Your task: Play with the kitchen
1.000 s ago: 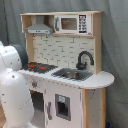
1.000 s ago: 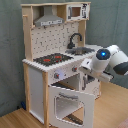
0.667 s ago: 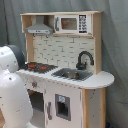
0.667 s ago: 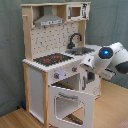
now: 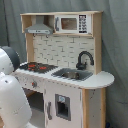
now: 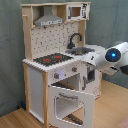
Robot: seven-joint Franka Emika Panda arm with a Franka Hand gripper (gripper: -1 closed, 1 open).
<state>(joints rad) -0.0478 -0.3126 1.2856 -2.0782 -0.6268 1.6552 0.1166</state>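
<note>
The kitchen (image 5: 65, 75) is a tall white and light-wood toy, seen in both exterior views. It has a black faucet (image 5: 84, 59) over a sink (image 5: 72, 74), a red-ringed hob (image 5: 37, 66), a grey hood (image 5: 39, 29) and a microwave shelf (image 5: 70, 23). In the second exterior view the kitchen (image 6: 55, 60) has its windowed oven door (image 6: 70, 102) swung open and hanging forward. My white arm (image 6: 112, 55) reaches in from the second exterior view's right. The gripper (image 6: 90, 76) hangs in front of the counter's sink side, beside the open oven. In the first exterior view only the arm's bulk (image 5: 12, 95) shows.
A grey curtain (image 5: 115, 50) hangs behind the kitchen. The toy stands on a wooden floor (image 6: 112, 107). A lower cupboard door with a small window (image 5: 62, 106) is closed on the sink side.
In the second exterior view the arm has drifted slightly right and up, away from the counter. The oven door stays open.
</note>
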